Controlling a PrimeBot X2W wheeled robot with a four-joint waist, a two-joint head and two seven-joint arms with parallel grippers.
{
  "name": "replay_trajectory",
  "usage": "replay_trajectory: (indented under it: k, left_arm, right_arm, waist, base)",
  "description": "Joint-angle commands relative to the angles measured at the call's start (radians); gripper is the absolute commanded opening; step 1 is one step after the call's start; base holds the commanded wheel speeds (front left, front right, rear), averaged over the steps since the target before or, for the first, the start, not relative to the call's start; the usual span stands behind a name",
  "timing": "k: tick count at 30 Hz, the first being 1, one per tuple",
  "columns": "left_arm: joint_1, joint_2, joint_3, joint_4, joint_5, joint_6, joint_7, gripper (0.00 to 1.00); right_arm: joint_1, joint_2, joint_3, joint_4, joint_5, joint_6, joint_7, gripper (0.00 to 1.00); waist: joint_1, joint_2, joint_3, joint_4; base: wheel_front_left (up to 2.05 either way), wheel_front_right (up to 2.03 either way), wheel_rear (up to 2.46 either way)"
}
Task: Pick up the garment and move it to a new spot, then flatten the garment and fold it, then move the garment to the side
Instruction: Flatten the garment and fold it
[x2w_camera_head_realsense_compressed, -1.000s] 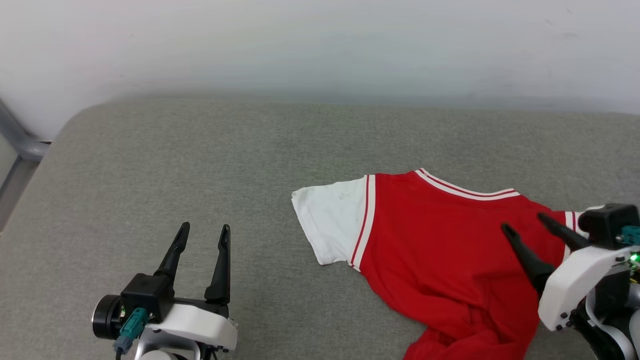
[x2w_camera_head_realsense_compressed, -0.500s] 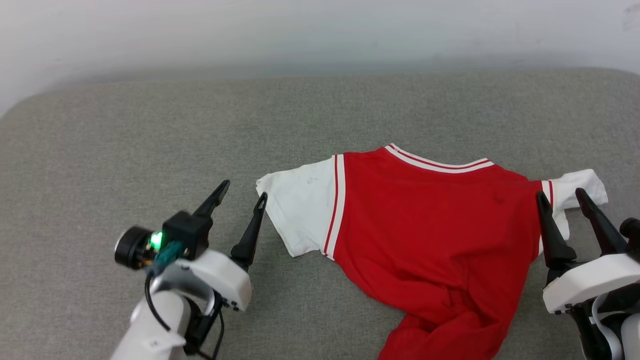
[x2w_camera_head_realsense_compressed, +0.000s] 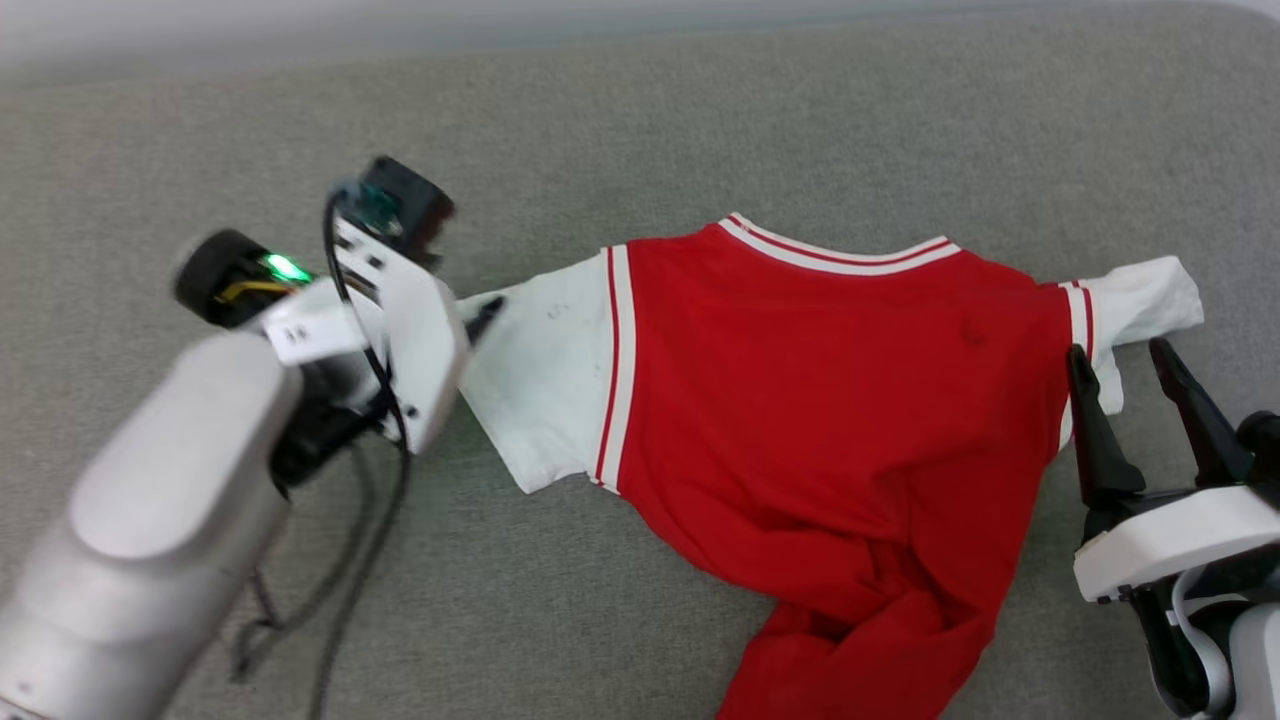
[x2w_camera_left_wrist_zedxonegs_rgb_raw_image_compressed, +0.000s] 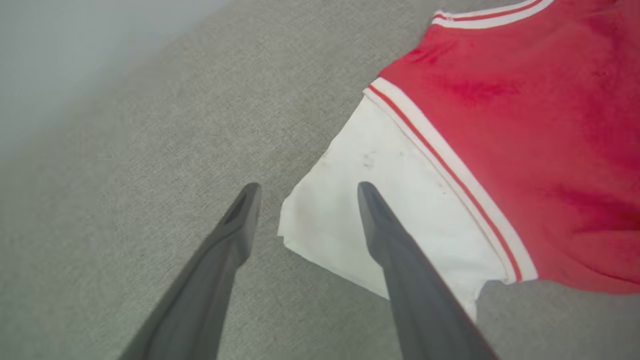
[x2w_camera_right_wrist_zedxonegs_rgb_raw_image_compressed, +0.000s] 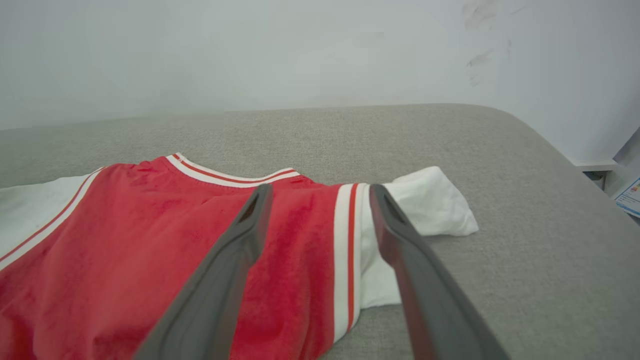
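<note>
The garment (x2w_camera_head_realsense_compressed: 830, 400) lay spread on the grey cushion (x2w_camera_head_realsense_compressed: 700, 100) with its plain red side up. Its striped neck trim was on the edge farthest from both sets of fingers, and its lower part was bunched into folds on the near side. The left gripper (x2w_camera_left_wrist_zedxonegs_rgb_raw_image_compressed: 307, 190) stood with its fingers released and spread wide, holding nothing. In the left wrist view the corner of the white left sleeve (x2w_camera_left_wrist_zedxonegs_rgb_raw_image_compressed: 350, 150) sat between the two tips. One finger lay across the sleeve cloth and the other over bare cushion just beside the sleeve's edge. Whether either tip touched the cloth could not be told. Beyond those fingertips the sleeve's red-and-white trim ran slantwise, and the red body spread past it. The right gripper (x2w_camera_head_realsense_compressed: 1118, 350) was likewise released, its fingers wide apart and grasping nothing. In the right wrist view the striped band of the other sleeve ran up between the two fingers. One finger crossed the red body and the other crossed the white right sleeve (x2w_camera_right_wrist_zedxonegs_rgb_raw_image_compressed: 430, 200), whose crumpled end stuck out past that finger's tip onto the cushion. Contact there could not be judged either. Ahead of the right fingertips, beyond the neck trim, the cushion ran back to a pale wall (x2w_camera_right_wrist_zedxonegs_rgb_raw_image_compressed: 250, 50). The two grippers were well apart, with the whole width of the shirt between them.
</note>
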Motion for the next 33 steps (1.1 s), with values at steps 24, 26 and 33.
replay_trajectory:
  k: [24,26,33]
  left_arm:
    - [-0.042,0.087,-0.159,0.239,-0.149,0.002,0.131,0.0]
    - [-0.038,0.091,-0.13,0.231,-0.159,0.019,0.078,0.0]
    - [0.049,0.122,-0.04,0.134,-0.176,0.096,-0.12,0.0]
  right_arm:
    - [-0.044,0.017,0.004,0.036,-0.009,-0.001,-0.03,1.0]
    - [-0.045,0.011,0.005,0.039,-0.012,-0.001,-0.023,1.0]
    - [-0.012,-0.011,0.001,0.051,-0.01,-0.001,0.028,1.0]
  waist:
    - [-0.0002,0.0,0.087,-0.061]
    - [-0.0002,0.0,0.07,-0.055]
    - [-0.0002,0.0,-0.006,-0.018]
  base:
    - [0.0,0.0,0.0]
    - [0.0,0.0,0.0]
    - [0.0,0.0,0.0]
